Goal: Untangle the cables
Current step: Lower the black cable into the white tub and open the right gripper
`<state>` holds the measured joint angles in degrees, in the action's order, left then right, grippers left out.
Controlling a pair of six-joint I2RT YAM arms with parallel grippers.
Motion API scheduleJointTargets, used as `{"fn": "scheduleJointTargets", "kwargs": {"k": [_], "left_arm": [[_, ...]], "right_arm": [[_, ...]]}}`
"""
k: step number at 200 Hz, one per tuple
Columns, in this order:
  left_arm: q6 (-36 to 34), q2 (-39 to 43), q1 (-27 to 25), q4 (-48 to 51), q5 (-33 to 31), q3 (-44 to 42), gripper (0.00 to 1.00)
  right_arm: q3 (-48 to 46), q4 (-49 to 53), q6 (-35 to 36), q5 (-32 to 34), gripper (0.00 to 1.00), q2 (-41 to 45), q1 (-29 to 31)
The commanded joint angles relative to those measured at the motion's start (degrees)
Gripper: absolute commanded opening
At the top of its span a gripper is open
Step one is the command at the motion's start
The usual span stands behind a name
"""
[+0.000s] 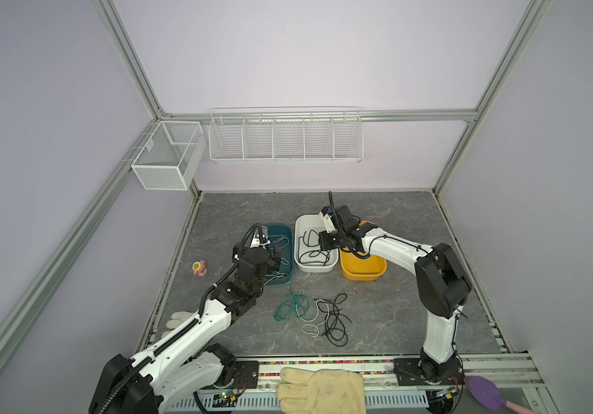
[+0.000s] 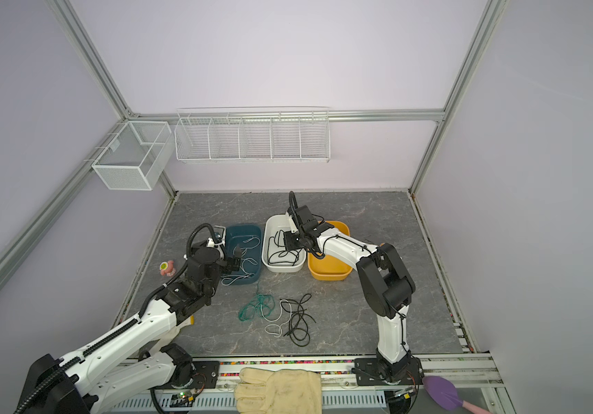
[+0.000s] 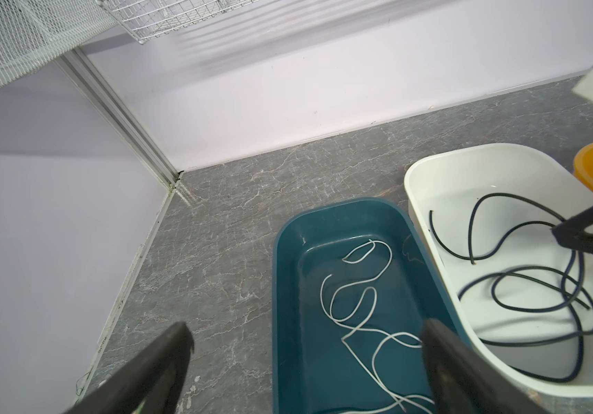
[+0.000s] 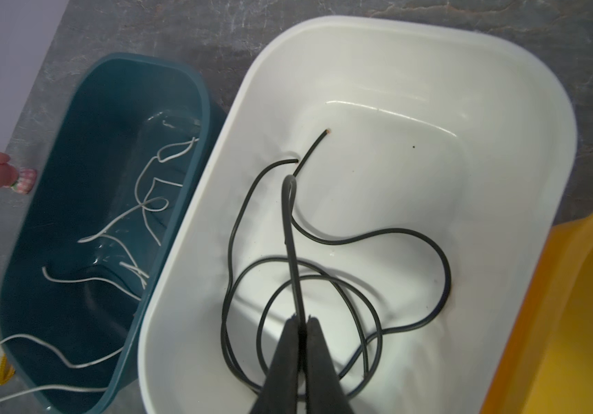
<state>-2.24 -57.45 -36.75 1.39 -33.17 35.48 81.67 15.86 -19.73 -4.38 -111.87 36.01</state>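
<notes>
A loose tangle lies on the table in both top views: a teal-green cable (image 1: 291, 306), a white cable (image 1: 311, 328) and a black cable (image 1: 336, 320). More white cables (image 3: 356, 297) lie in the blue bin (image 3: 341, 208), and black cables (image 4: 413, 236) coil in the white bin (image 4: 359, 25). My right gripper (image 4: 300, 319) hangs over the white bin, shut on a black cable (image 4: 293, 251) that rises from the coil. My left gripper (image 3: 305, 340) stands wide open and holds nothing, above the blue bin's near left edge.
A yellow bin (image 1: 363, 272) stands right of the white bin, under my right forearm. A pink toy (image 1: 200, 268) sits left of the blue bin. Gloves (image 1: 320, 390) and a purple tool (image 1: 485, 392) lie by the front rail. Wire baskets (image 1: 284, 139) hang on the back wall.
</notes>
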Motion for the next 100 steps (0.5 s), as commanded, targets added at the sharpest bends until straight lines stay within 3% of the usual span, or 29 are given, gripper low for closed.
{"fn": "scheduleJointTargets", "kwargs": {"k": [1,100], "left_arm": [[-1.47,-0.64,0.37,-0.96,0.79,0.37,0.99],[-1.79,-1.58,0.45,-0.25,2.85,0.89,0.99]], "right_arm": [[1.88,2.65,-0.16,0.75,0.09,-1.12,0.14],[6.18,10.01,-0.86,1.95,0.25,-2.83,0.31]]}}
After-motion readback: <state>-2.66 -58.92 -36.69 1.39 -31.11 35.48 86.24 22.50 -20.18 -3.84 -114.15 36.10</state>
